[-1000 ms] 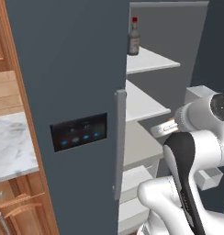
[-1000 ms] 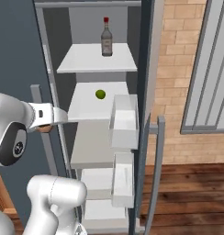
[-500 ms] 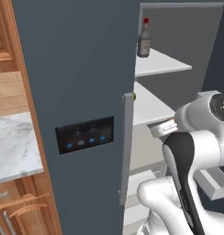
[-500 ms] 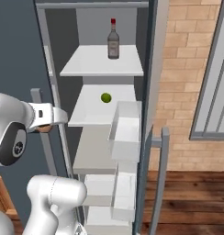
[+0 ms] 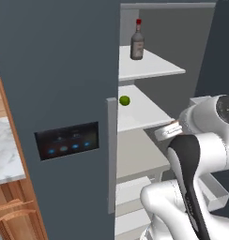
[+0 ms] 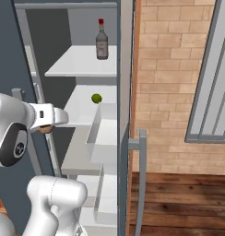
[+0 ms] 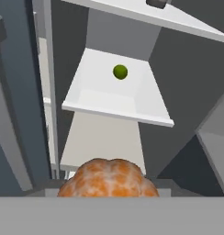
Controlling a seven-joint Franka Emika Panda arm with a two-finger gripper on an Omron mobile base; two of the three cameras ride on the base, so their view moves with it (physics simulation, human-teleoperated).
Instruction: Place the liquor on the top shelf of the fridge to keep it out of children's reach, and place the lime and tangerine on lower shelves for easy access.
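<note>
Holding level | hand (image 6: 49, 129) clamped on tangerine (image 7: 108, 178) | facing fridge (image 5: 64, 70) shelves

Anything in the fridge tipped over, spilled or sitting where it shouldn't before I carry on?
Nothing stands out. The liquor stands upright on the top shelf, and the lime rests on the shelf below it, with no spill on either. The tangerine is in the gripper, in front of the open fridge.
</note>
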